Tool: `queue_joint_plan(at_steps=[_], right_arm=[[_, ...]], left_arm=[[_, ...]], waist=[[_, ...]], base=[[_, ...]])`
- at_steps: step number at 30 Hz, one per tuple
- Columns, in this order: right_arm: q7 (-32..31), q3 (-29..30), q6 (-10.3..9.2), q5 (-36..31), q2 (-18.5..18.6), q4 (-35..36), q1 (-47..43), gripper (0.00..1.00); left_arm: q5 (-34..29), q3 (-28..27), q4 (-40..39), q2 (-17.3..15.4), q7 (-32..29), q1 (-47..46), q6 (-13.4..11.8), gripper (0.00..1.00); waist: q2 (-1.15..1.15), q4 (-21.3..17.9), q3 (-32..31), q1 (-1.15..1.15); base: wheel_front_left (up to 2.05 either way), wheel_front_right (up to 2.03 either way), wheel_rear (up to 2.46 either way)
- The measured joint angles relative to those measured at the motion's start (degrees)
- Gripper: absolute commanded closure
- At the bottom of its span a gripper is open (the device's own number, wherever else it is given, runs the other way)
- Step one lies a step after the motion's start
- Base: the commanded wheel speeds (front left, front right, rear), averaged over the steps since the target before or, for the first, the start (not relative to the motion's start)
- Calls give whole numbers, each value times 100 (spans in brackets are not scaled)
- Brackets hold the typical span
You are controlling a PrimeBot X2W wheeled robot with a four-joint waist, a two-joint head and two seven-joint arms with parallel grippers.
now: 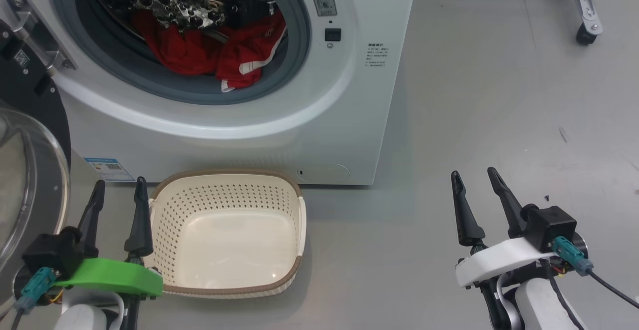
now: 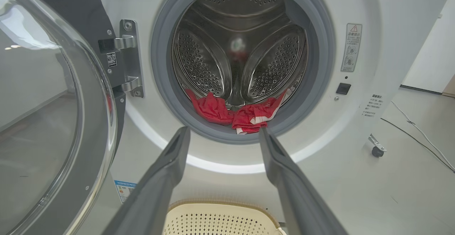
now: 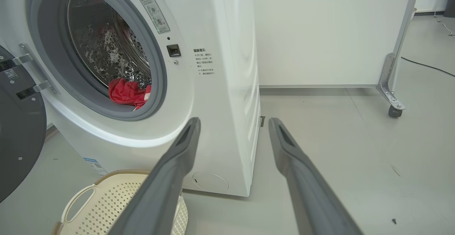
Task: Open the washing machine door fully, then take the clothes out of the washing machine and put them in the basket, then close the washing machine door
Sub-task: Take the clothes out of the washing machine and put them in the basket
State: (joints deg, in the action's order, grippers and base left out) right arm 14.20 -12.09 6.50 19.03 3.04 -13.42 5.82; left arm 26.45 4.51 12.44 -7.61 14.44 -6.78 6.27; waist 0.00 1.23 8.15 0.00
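Note:
The white washing machine (image 1: 309, 120) stands with its round door (image 1: 30, 180) swung open to the left, glass bowl facing out. Red clothes (image 1: 214, 53) with white trim lie at the front of the steel drum, partly over the grey rubber ring; they also show as clothes (image 2: 245, 114) and clothes (image 3: 129, 92). The cream basket (image 1: 227, 190) sits on the floor right before the machine and holds nothing. My left gripper (image 1: 120, 190) is open beside the basket's left rim, nothing between its fingers. My right gripper (image 1: 474, 180) is open over bare floor to the right of the machine.
Grey floor stretches to the right of the machine. A white panel on a metal castor foot (image 1: 586, 30) stands at the back right. Cables (image 2: 419, 132) run along the floor on the right. The open door (image 2: 53, 121) crowds the left side next to my left arm.

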Motion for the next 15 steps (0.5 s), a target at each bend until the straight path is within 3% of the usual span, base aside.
queue_joint_plan(at_steps=[15], right_arm=[[0,-42,9,0,-3,-36,0,0]], left_arm=[[-1,66,5,1,0,3,1,0]], waist=[[0,-9,-21,0]], base=[[110,-110,0]])
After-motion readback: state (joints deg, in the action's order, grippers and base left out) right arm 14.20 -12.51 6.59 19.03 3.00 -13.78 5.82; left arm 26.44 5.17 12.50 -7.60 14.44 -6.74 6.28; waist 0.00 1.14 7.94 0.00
